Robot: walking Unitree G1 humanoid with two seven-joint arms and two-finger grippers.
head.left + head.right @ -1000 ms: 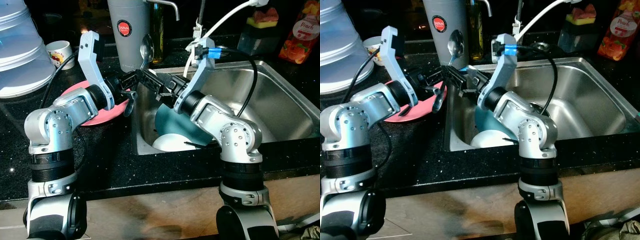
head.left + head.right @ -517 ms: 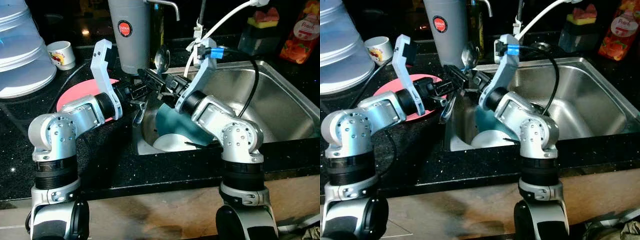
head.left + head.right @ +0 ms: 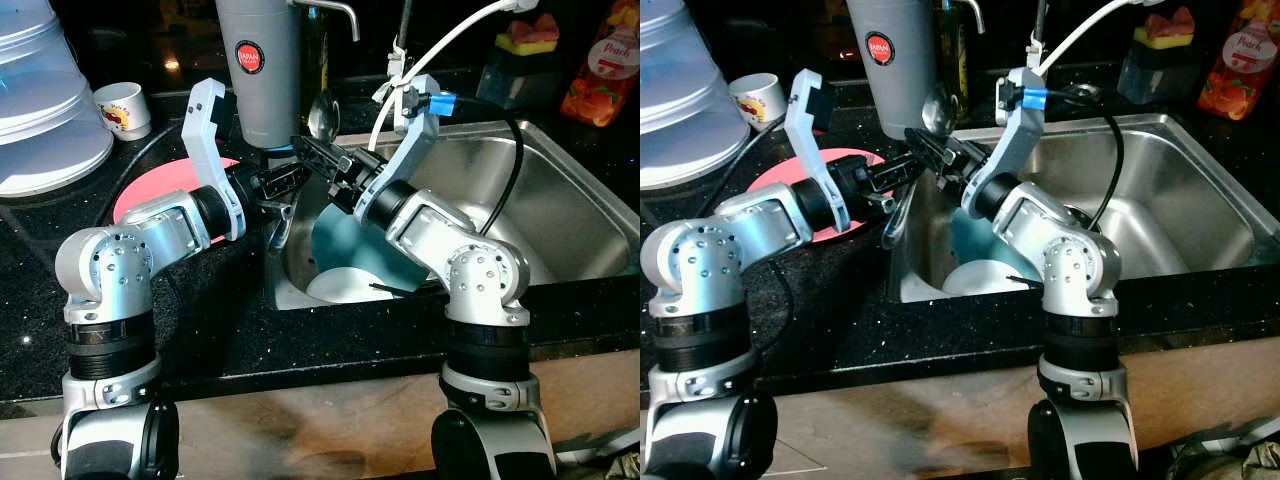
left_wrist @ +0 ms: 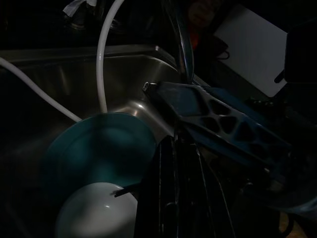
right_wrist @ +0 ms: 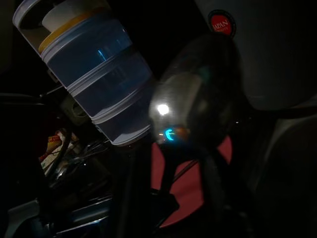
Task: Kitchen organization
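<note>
One shiny metal spoon [image 3: 322, 116], pinched upright by right gripper [image 3: 318, 155]; left gripper [image 3: 283, 180] adjacent, finger state unclear; one steel sink [image 3: 560, 200], near-left: one teal plate [image 3: 345, 250], one white bowl [image 3: 345, 287].

Black speckled countertop [image 3: 220, 310] — dim light

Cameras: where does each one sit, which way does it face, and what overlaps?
Left eye: head, looking down at the sink and counter; both arms show, left gripper meeting right gripper.
Right eye: stereo twin, same scene.
Left wrist: along its fingers into the sink, at the teal plate and white bowl.
Right wrist: along its fingers toward the counter, past the spoon to the pink plate.
Shared: teal plate and spoon also appear in the eye views.
</note>
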